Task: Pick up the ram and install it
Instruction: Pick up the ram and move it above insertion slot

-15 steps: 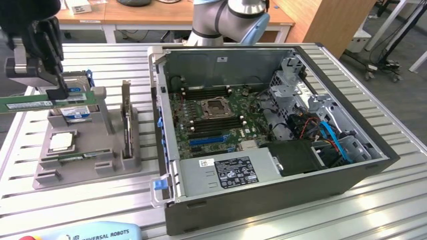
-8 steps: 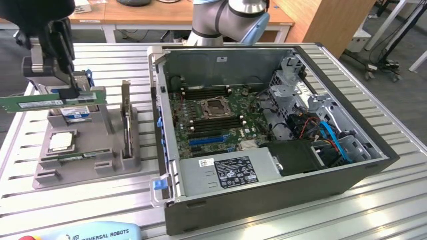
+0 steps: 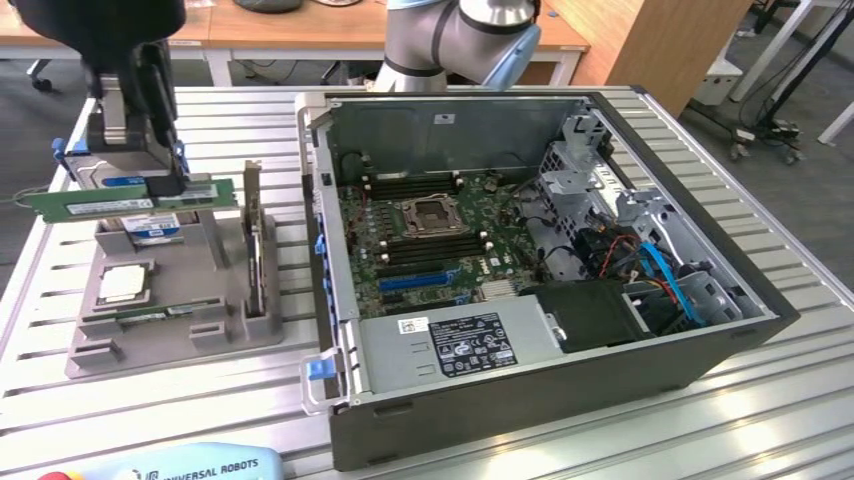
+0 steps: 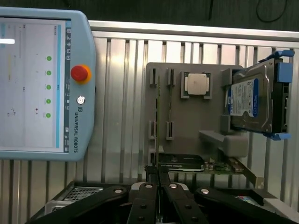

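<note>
While 1 pincer (image 3: 168, 186) clamps 1 ram (image 3: 94, 207), 1 processor (image 3: 124, 283) rests on 1 tray (image 3: 147, 348).

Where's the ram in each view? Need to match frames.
Exterior view: ram broadside, gripped in the tool, at the exterior view's left, over the grey holder.
Wrist view: ram edge-on, a thin line running out from the tool.
Shared landmark: processor chip.

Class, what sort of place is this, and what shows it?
Likely a robotics lab: a robot arm, an opened computer case on a slatted metal table, and a teach pendant.
</note>
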{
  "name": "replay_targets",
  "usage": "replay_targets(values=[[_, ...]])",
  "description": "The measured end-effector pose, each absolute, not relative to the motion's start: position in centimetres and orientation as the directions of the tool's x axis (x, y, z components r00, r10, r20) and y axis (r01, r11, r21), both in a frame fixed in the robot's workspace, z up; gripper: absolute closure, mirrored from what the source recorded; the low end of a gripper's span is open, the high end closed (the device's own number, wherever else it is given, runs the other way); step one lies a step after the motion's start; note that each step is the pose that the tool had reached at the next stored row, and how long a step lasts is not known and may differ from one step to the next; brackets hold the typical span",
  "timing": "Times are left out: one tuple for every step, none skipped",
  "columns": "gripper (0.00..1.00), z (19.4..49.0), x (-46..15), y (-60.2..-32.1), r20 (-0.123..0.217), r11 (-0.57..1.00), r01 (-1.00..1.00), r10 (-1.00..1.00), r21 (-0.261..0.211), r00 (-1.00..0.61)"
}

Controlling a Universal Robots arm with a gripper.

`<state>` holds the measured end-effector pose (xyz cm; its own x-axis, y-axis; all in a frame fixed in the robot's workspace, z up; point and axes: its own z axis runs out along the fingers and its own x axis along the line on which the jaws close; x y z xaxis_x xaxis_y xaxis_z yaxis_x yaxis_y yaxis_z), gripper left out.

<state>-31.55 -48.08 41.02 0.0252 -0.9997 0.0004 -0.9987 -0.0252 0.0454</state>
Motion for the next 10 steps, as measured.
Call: replay_targets(values=[[0.88,41.0,-31.3,-48.1,0.0,-0.025,-0.999,-1.0,0.046,0.025],[0.88,41.0,-31.1,-48.1,0.0,-0.025,-0.999,-1.0,0.046,0.025],[0.88,41.0,-30.8,-48.1,0.0,-0.025,-0.999,-1.0,0.046,0.025],[0.88,41.0,-30.6,-48.1,0.0,-0.025,-0.999,-1.0,0.046,0.025],[0.88,41.0,-30.3,-48.1,0.0,-0.025,-0.999,-1.0,0.046,0.025],[0.88,41.0,-30.1,-48.1,0.0,-0.025,-0.999,-1.0,0.046,0.025],[0.88,41.0,-29.8,-48.1,0.0,-0.025,-0.999,-1.0,0.047,0.025],[0.88,41.0,-29.6,-48.1,0.0,-0.025,-0.999,-1.0,0.047,0.025],[0.88,41.0,-29.3,-48.1,0.0,-0.025,-0.999,-1.0,0.047,0.025],[0.88,41.0,-29.0,-48.1,0.0,-0.025,-0.999,-1.0,0.047,0.025]])
